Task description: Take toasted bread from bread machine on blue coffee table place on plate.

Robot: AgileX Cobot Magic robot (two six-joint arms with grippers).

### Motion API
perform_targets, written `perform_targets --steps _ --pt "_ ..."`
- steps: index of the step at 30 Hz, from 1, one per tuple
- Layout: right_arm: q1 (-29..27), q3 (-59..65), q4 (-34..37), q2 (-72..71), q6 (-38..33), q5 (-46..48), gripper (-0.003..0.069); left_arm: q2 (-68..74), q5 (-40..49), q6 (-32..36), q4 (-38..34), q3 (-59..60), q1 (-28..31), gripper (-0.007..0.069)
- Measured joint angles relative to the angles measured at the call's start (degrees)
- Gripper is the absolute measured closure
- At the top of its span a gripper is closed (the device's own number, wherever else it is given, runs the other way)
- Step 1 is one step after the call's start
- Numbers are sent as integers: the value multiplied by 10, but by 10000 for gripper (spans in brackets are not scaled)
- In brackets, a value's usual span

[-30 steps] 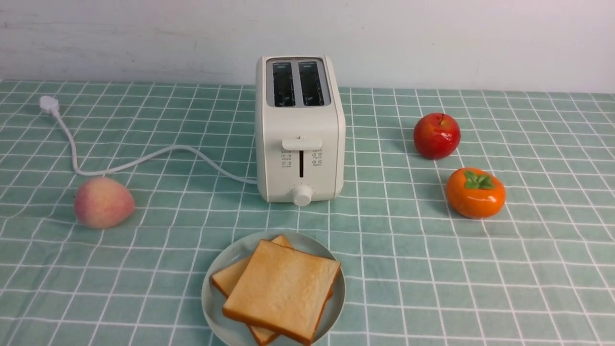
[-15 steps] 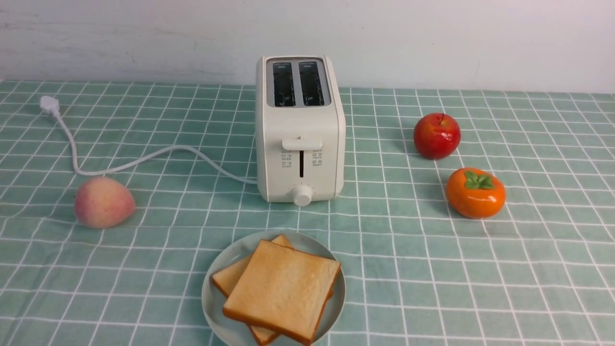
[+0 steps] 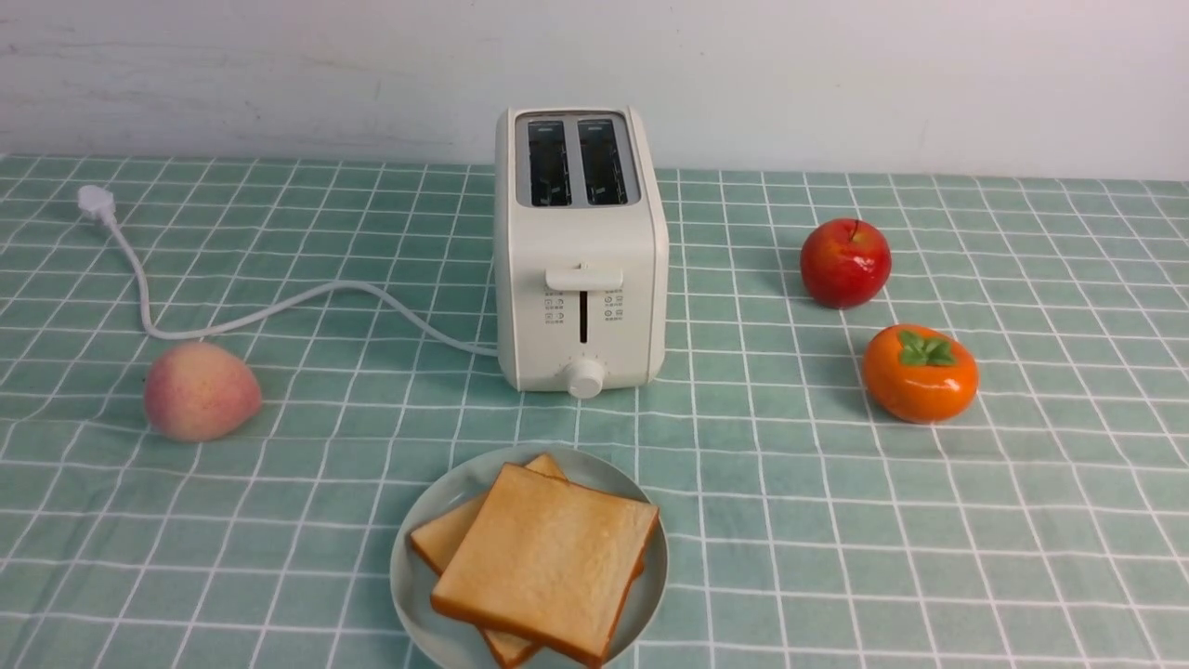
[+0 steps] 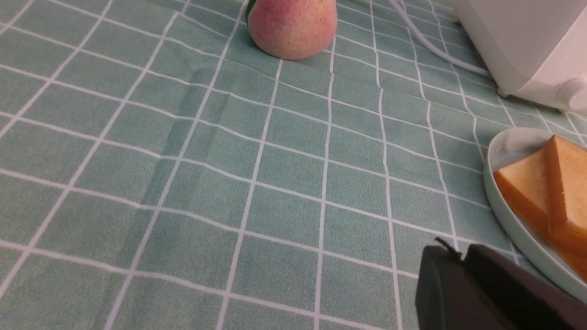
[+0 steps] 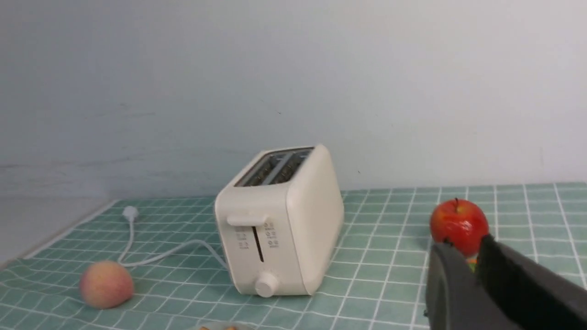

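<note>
Toasted bread (image 3: 546, 561): both slices stacked flat on the plate (image 3: 413, 595), upper one skewed over the lower, at the near edge of the blue coffee table (image 3: 929, 520), just in front of the bread machine (image 3: 580, 251). Both slots look empty from front.

Left to right, front view: white cord with plug (image 3: 139, 279) at far left, peach (image 3: 200, 390), bread machine centre with plate in front of it, red apple (image 3: 844, 262), persimmon (image 3: 919, 372).

Neither arm shows in the front view.

Left gripper (image 4: 463, 256): only in its wrist view, low over the cloth, plate rim (image 4: 513, 215) and toast edges (image 4: 566, 183) near it, apart, not touching. Two dark fingers with a thin slit between them, nearly closed, nothing between them.

Right gripper (image 5: 474, 261): only in its wrist view, raised, apple (image 5: 458, 224) behind its tips, bread machine (image 5: 279, 220) well apart. Narrow gap between fingers, nearly closed, holding nothing. Toast barely visible at that view's edge.
</note>
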Motion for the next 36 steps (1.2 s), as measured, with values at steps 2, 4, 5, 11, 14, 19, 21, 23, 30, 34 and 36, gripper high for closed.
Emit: perform_targets --steps 2,4,5,11,14,19,21,23,30,34,36 --pt "0 14 35 0 -42 -16 561 0 0 0 0 0 0 568" --pt "0 23 47 0 -59 -17 559 0 0 0 0 0 0 566" --pt "0 27 49 0 -62 -17 557 0 0 0 0 0 0 564" --pt "-8 62 44 -9 -71 -16 551 0 0 0 0 0 0 554" --pt "-61 97 40 -21 -72 -15 547 0 0 0 0 0 0 554" --pt "-175 175 31 -29 -72 4 538 0 0 0 0 0 0 552" --pt "-225 193 28 -40 -73 68 533 0 1 0 0 0 0 551" --pt "-242 191 27 -42 -72 79 533 0 0 0 0 0 0 551" --pt "-255 191 25 -42 -72 82 527 0 1 0 0 0 0 546" --pt "-255 191 25 -42 -72 82 521 0 1 0 0 0 0 541" --pt "-255 191 25 -42 -72 82 519 0 1 0 0 0 0 538"
